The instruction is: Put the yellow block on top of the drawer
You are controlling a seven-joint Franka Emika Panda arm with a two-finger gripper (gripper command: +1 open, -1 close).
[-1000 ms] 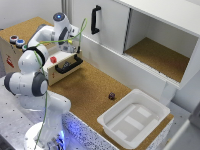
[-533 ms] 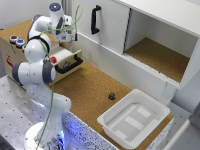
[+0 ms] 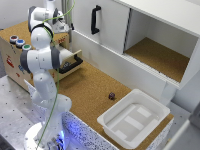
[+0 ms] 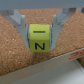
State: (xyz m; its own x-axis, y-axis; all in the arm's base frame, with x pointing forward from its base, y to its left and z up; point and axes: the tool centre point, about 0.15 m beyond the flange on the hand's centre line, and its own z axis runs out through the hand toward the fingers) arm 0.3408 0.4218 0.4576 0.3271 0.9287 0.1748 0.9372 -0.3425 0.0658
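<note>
Exterior view: the arm (image 3: 42,60) reaches over the tan box (image 3: 15,60) at about 10 o'clock in the scene. Its end effector is hidden behind the wrist near the box's cork top, so its state cannot be told from here. The drawer (image 3: 70,62) stands pulled out, black handle facing the counter (image 3: 90,95). Three coloured buttons (image 3: 19,42) sit on the box top. A small dark object (image 3: 111,95) lies on the cork near centre, and a white tub (image 3: 135,122) sits at 5 o'clock. A white cabinet (image 3: 107,25) stands at 12 o'clock.

Wrist view: the end effector (image 4: 40,36) is closed on the block (image 4: 40,39), a finger pressed against each side. The yellow block, marked with black letters, hangs over cork.
</note>
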